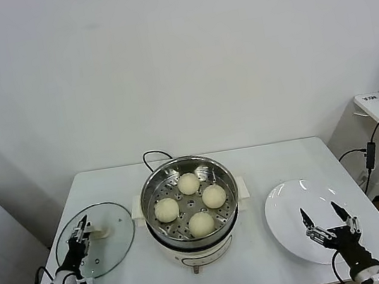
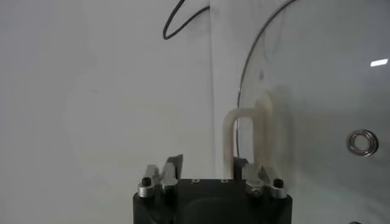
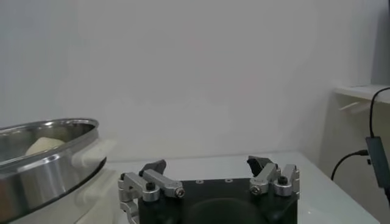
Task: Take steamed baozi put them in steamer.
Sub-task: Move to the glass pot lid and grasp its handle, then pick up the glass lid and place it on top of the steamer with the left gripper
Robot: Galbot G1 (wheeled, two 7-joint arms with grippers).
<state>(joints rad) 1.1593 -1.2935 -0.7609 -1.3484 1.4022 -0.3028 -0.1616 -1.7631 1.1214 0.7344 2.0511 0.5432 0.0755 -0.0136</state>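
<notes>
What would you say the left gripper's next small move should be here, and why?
Probably close the left gripper on the glass lid's handle. All four baozi already sit in the steamer, the plate is bare, and the open gripper already has that handle between its fingers.

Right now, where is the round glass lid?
The round glass lid lies flat on the white table's left side, beside the stainless-steel steamer, under the left gripper.

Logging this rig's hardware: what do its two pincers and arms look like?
Both match: the left pincer and right pincer have black pointed fingers on silver metal linkages with dark screws, mounted on black blocks. The left arm shows a rounded grey-white wrist casing.
</notes>
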